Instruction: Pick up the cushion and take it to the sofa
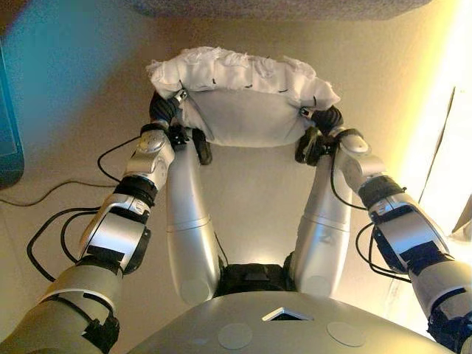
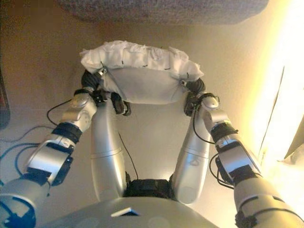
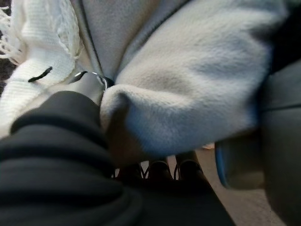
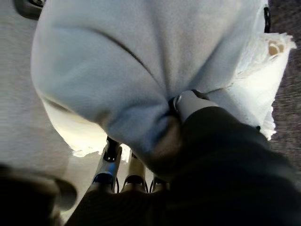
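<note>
A pale grey cushion [image 1: 247, 110] with a white fringed knit edge is held up in front of me between both hands. My left hand [image 1: 168, 112] grips its left end, thumb pressed into the fabric [image 3: 91, 84] and fingers curled under it. My right hand [image 1: 321, 122] grips its right end the same way, thumb dug into the fabric [image 4: 188, 103]. The cushion hangs above the floor, clear of it. The grey sofa's edge [image 1: 280, 7] shows just beyond the cushion, at the top of the eye views.
Beige floor [image 1: 258, 192] lies below the cushion. A dark teal object [image 1: 9, 133] stands at the far left. Black cables [image 1: 44, 195] trail over the floor on the left. A bright pale strip [image 1: 450, 133] runs down the right side.
</note>
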